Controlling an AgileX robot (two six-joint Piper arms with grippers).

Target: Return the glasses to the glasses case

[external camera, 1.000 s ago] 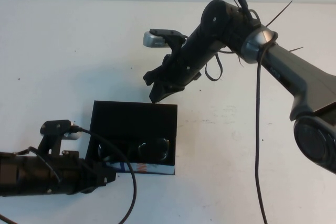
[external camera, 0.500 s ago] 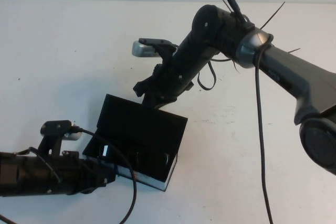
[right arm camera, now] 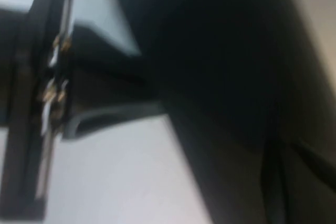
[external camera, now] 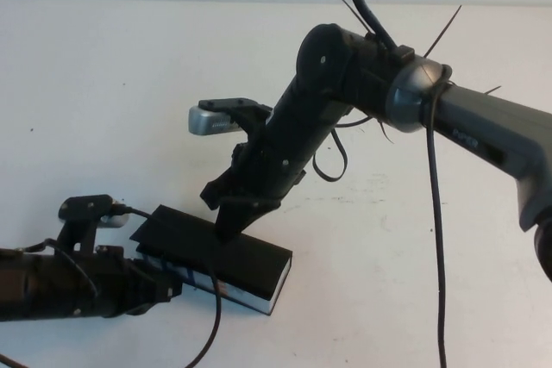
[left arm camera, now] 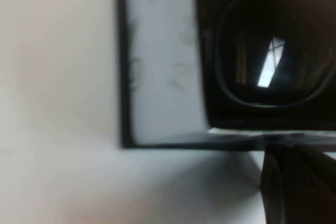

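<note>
Two arms over one white surface (external camera: 103, 84), taken from left to right. Far left, low down: left pincer (external camera: 168, 286), lying almost flat at the near-left corner of the glasses case (external camera: 259, 263), most likely placed there to brace the box against sliding under the push from above; closed, with nothing gripped. Seen close from the left wrist: one rim and greyish lens of the glasses (left arm camera: 268, 51) inside the dark interior, so the spectacles sit within the case already, with a pale inner wall beside them. Next along, middle: case lying slantwise on the surface, flat lid lowered nearly onto the base, patterned side strip showing along the near edge. Just above: right pincer (external camera: 226, 228), closed tight with nothing in its grasp, tip pressed down on the lid near the middle of its far edge — closed probably to serve as a blunt pusher rather than a grasper. Further right: right arm reaching in from the far right edge and sloping down to the case. Judged stage: closing the lid, close to done, with a last press to seat it. Possible risk: box skidding or pivoting on the smooth surface.
</note>
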